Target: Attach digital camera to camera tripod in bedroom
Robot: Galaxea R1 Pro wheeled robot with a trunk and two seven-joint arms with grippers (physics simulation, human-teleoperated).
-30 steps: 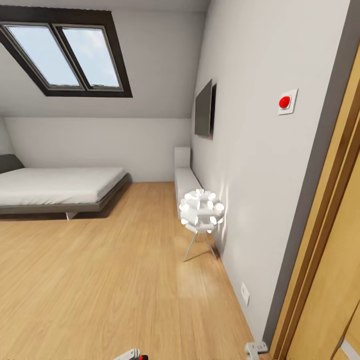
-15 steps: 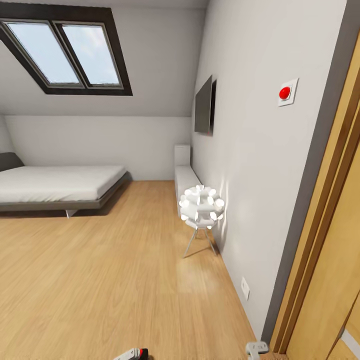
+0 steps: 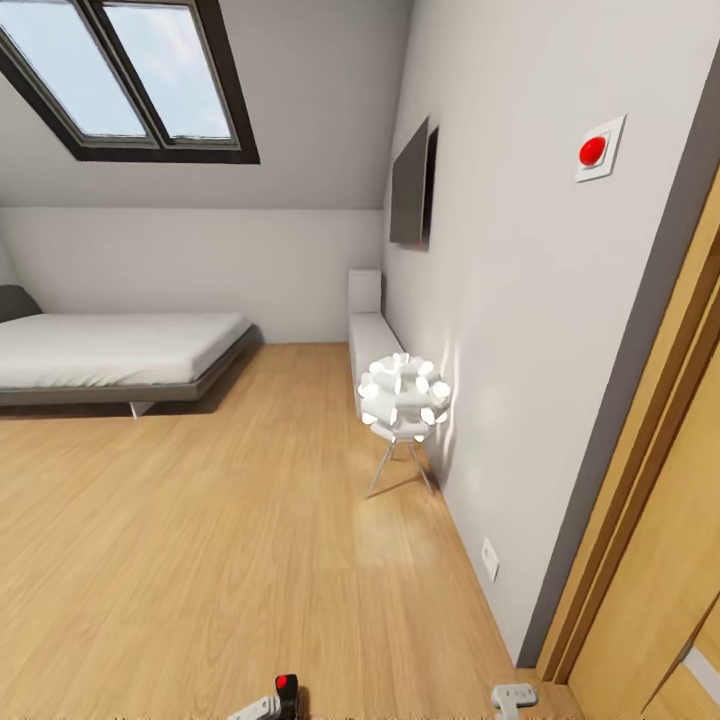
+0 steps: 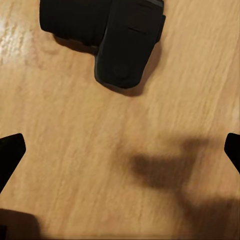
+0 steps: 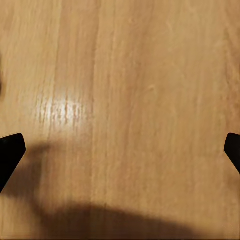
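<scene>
The bedroom has a light wood floor, grey walls and a grey bed far from the round white lamp. Beyond the left gripper, wide open, the black camera lies on wood, long axis pointing away from the gripper. The right gripper is also wide open over bare wood

The head view looks forward and down across the bedroom floor. Both wrist views look close down at that same floor.
</scene>
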